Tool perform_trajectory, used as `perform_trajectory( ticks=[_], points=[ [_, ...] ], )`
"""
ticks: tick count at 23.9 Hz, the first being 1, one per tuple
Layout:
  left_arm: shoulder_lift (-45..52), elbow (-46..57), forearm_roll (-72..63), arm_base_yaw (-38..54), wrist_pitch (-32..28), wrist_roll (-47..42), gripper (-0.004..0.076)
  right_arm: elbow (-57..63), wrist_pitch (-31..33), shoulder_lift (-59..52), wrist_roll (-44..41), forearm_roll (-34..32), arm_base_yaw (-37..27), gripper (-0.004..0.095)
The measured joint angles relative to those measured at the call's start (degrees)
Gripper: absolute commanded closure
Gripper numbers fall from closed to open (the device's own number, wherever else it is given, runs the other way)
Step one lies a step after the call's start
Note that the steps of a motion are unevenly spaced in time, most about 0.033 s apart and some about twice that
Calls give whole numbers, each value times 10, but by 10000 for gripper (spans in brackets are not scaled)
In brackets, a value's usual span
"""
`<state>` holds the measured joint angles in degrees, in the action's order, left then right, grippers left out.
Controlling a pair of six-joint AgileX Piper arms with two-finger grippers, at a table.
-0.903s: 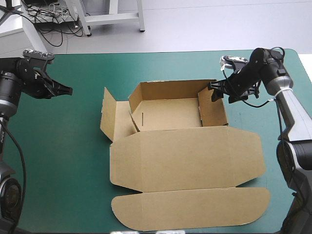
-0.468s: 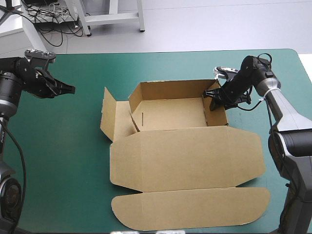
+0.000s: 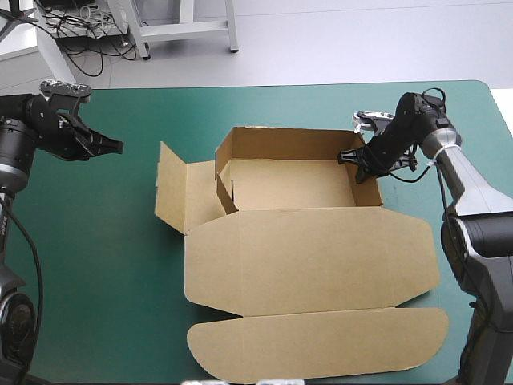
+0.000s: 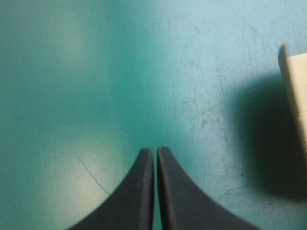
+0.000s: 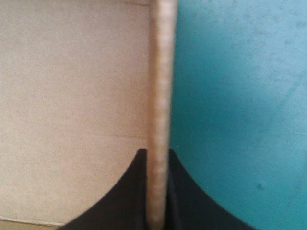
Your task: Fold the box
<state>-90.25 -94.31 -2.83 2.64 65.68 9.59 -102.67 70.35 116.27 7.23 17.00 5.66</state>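
Observation:
The brown box (image 3: 280, 186) lies mid-table as an open tray. Its back wall stands up, its left flap (image 3: 180, 196) is splayed outward, and its wide lid (image 3: 313, 257) lies flat toward the near edge. My right gripper (image 3: 358, 158) is at the tray's right wall, shut on it. In the right wrist view the wall's edge (image 5: 160, 72) runs straight up between the right gripper's (image 5: 157, 154) black fingers. My left gripper (image 3: 116, 147) hovers over the teal-green cover far left of the box, shut and holding nothing. Ahead of the left gripper (image 4: 156, 151) and to one side shows a box flap's edge (image 4: 295, 96).
Bare teal-green cover (image 3: 96, 241) surrounds the box on the left and far sides. The lid's rounded tuck flap (image 3: 321, 343) reaches close to the table's near edge.
My right gripper has closed on the tray's right wall. The box shifted slightly right and its left flap dropped flatter. The left arm stayed put.

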Motion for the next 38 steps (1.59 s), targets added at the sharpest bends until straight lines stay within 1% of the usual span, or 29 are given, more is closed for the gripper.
perform_trajectory(
  ticks=[7, 13, 15, 17, 19, 20, 21, 22, 23, 27, 29, 32, 38],
  points=[
    [0, 0, 1, 0, 3, 0, 717, -18, 0, -17, 10, 7, -7, 928],
    [0, 0, 2, 0, 1, 0, 714, -25, 3, -106, 34, 15, -60, 928],
    [0, 0, 0, 0, 1, -1, 682, -25, 5, -121, 39, 17, -66, 928],
    [0, 0, -5, 0, 1, -10, 573, -25, 7, -136, 43, 19, -70, 928],
    [0, 0, -14, 0, 1, -19, 408, -25, 7, -148, 44, 19, -74, 928],
    [0, 0, -17, 0, 1, -22, 300, -25, 7, -152, 44, 19, -75, 928],
    [-1, 0, -21, 0, 1, -24, 230, -25, 8, -156, 45, 19, -75, 928],
    [-2, 0, -28, 0, 1, -26, 169, -25, 9, -159, 46, 22, -75, 928],
    [-4, 0, -43, 0, 1, -30, 151, -25, 9, -162, 47, 27, -75, 928],
    [-20, 0, -120, 0, -2, -39, 151, -25, 9, -173, 53, 55, -75, 928],
    [-35, 0, -186, 0, -5, -45, 151, -25, 9, -180, 56, 71, -75, 928],
    [-54, 0, -252, 0, -5, -44, 151, -25, 9, -187, 56, 76, -75, 928],
    [-80, 1, -427, 0, -5, 17, 151, -25, 9, -188, 58, 77, -75, 928]
  ],
)
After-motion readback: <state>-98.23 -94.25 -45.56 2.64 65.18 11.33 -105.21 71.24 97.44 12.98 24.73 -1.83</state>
